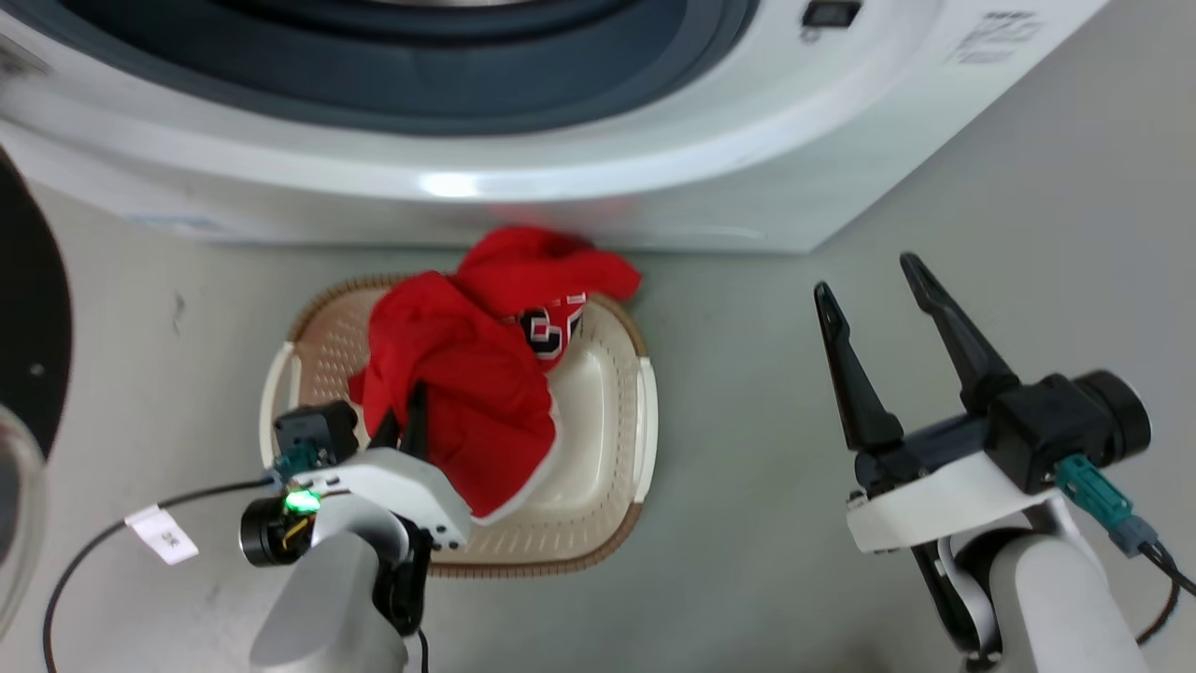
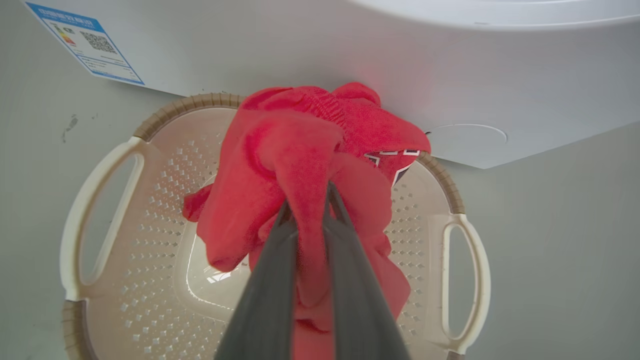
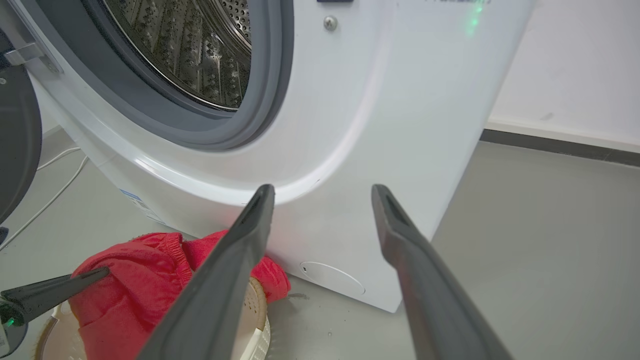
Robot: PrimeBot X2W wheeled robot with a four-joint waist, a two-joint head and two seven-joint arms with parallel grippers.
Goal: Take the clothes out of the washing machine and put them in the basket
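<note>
Grey floor (image 1: 794, 579) runs under everything you see, and the big white washing machine (image 1: 841, 150) stands on it at the top of your head view. Its round black door (image 1: 28, 327) hangs open at the left. Look in the right wrist view and you can see the shiny drum (image 3: 200, 45) full of little holes, with a grey ring (image 3: 270, 100) around it. The basket (image 1: 645, 411) sits on the floor right in front of the washing machine. It is cream white with rows of small holes, a brown rim and a handle at each end. The clothes (image 1: 467, 393) are soft and bright red, and they lie bunched in a heap in the basket. One piece has black and white lettering (image 1: 551, 327) on it. A thin white edge (image 1: 542, 467) runs along the near side of the heap. The far part of the heap hangs over the brown rim, close to the front of the washing machine. Your left gripper (image 2: 307, 200) is over the basket, and its two fingers are pinched on a fold of the red cloth. Your right gripper (image 1: 867, 277) is off to the right above bare floor, with its fingers spread wide and nothing between them.
</note>
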